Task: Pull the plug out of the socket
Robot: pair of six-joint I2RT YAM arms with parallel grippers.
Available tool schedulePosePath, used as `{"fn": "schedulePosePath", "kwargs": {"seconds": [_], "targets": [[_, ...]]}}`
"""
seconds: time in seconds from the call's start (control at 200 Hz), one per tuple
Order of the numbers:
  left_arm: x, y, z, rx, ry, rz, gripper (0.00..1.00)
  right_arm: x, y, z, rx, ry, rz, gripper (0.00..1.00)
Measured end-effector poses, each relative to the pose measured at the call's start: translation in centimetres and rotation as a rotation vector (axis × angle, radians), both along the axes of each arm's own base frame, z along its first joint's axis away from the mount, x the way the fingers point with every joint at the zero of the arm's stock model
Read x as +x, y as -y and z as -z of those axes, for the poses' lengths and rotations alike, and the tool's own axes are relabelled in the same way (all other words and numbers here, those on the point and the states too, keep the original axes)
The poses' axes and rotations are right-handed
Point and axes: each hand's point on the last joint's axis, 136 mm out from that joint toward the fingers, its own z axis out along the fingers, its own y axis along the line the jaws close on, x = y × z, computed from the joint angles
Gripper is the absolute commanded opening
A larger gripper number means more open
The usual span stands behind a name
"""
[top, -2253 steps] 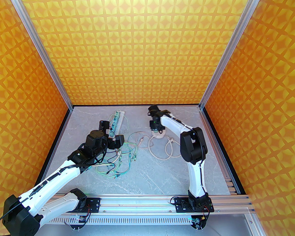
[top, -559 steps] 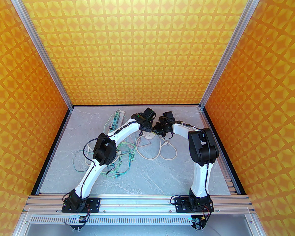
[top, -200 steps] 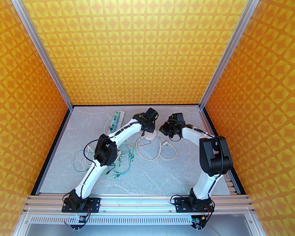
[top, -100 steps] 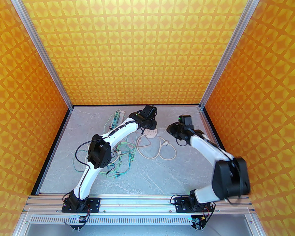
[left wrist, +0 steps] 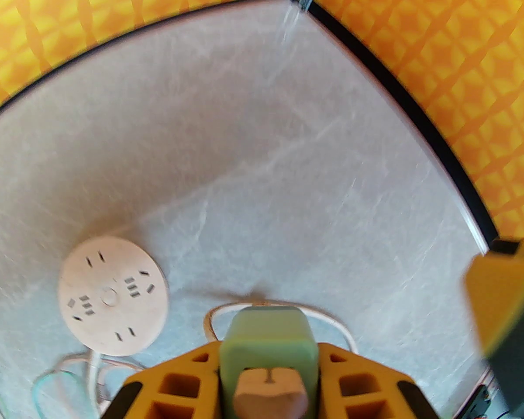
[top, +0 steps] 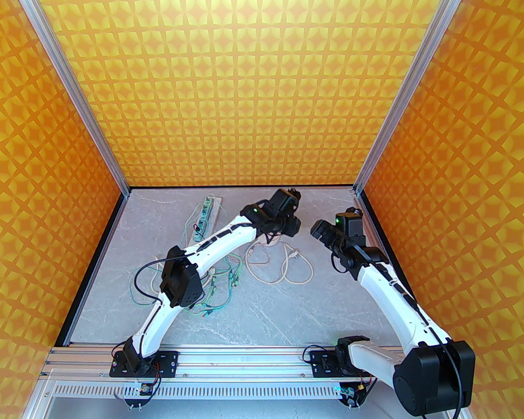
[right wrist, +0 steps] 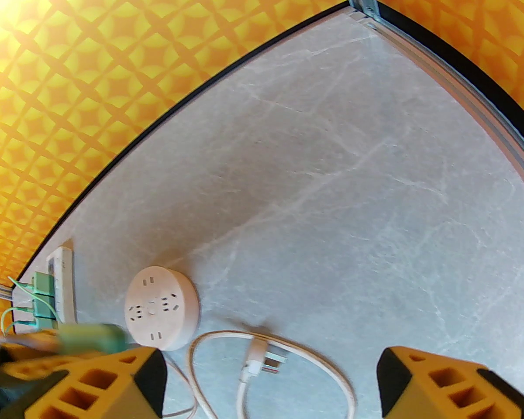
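In the left wrist view my left gripper (left wrist: 268,365) is shut on a green plug (left wrist: 268,338), held above the table. The round beige socket (left wrist: 112,296) lies on the table below and to the left, its slots bare. In the top view the left gripper (top: 290,224) hovers over the socket (top: 268,240) and hides most of it. My right gripper (right wrist: 270,365) is open with nothing between its fingers, and stands to the right of the socket (right wrist: 161,308). From above, the right gripper (top: 319,230) is apart from the left one.
A white power strip (top: 208,213) with several green plugs lies at the back left, also in the right wrist view (right wrist: 63,277). A beige cable with a loose plug (right wrist: 262,356) loops in front of the socket. Green cables (top: 214,286) tangle under the left arm.
The left gripper has moved right and up from the socket with the green plug in it. The right arm has swung back to the right, away from the socket.
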Motion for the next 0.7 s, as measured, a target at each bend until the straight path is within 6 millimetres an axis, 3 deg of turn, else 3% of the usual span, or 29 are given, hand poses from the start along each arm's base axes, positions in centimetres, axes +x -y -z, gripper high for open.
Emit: {"fn": "schedulePosePath", "kwargs": {"seconds": [0.21,0.335,0.415,0.525,0.7], "targets": [[-0.2,-1.4,-7.1,-0.084,0.092,-0.005,0.14,-0.3,0.3,0.2,-0.008,-0.010,0.011,0.98],[-0.2,-1.4,-8.9,-0.113,0.127,-0.001,0.14,-0.6,0.4,-0.2,-0.010,-0.002,0.015,0.98],[0.5,-1.2,-8.3,-0.113,0.130,-0.005,0.14,-0.7,0.5,-0.2,-0.014,-0.001,0.019,0.98],[1.9,0.0,-5.8,-0.109,0.127,-0.009,0.14,-1.1,0.7,-0.2,-0.022,0.001,0.028,0.98],[4.6,1.9,1.1,-0.081,0.102,-0.019,0.18,-1.5,0.9,0.1,-0.029,-0.006,0.036,0.98]]}}
